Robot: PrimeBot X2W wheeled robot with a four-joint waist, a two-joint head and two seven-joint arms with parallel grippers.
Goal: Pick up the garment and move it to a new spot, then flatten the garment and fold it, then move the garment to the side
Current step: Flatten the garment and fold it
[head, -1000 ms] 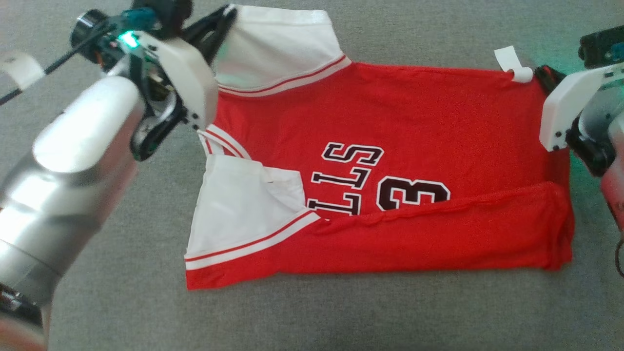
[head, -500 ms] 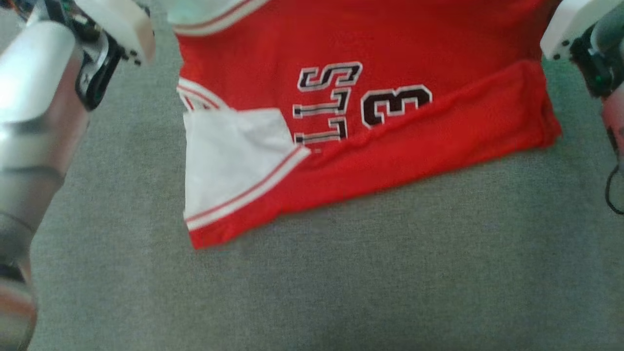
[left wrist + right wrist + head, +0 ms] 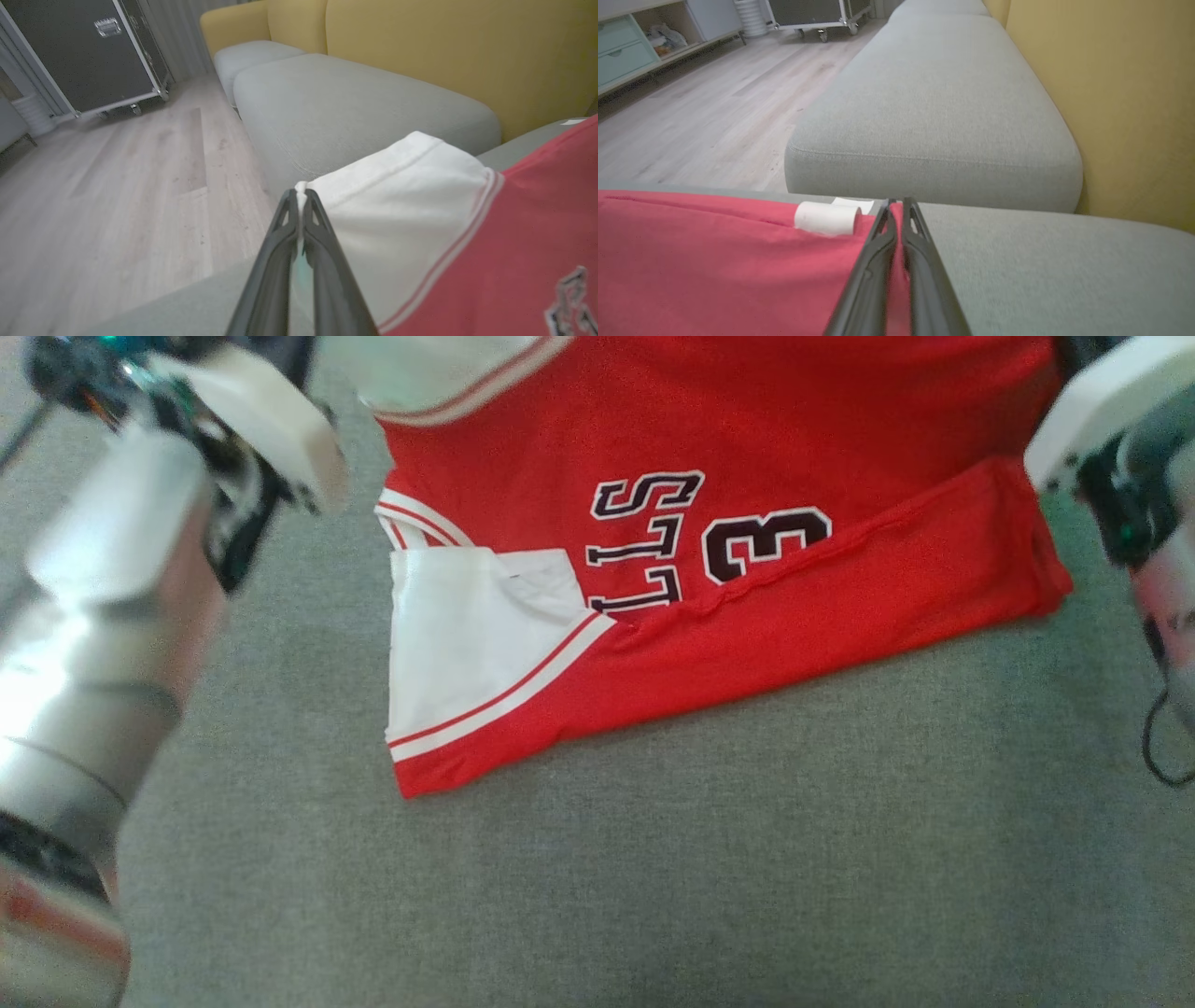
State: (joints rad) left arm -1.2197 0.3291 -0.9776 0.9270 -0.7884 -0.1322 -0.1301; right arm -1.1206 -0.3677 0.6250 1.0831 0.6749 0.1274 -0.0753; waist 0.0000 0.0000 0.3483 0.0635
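The garment [image 3: 709, 439] is a red jersey with white sleeves and dark lettering, lying on a grey cushion [image 3: 653, 877]. Its near long edge is folded over. In the left wrist view my left gripper [image 3: 299, 196] is shut on the edge of the far white sleeve [image 3: 397, 210]. My right gripper [image 3: 896, 205] is shut on the far red hem corner [image 3: 738, 261], as the right wrist view shows. The pale left wrist [image 3: 261, 420] sits at the head view's upper left, the right wrist [image 3: 1092, 411] at its upper right.
A small white tag [image 3: 826, 218] curls up from the hem beside the right fingers. More grey cushions [image 3: 934, 107] and a yellow backrest [image 3: 1120, 93] lie beyond. Wood floor [image 3: 117, 186] and a black wheeled case [image 3: 88, 51] are off the sofa's edge.
The head view has tilted down, so the jersey sits higher in the picture. The near folded edge now slants up to the right. Both grippers still grip the far edge.
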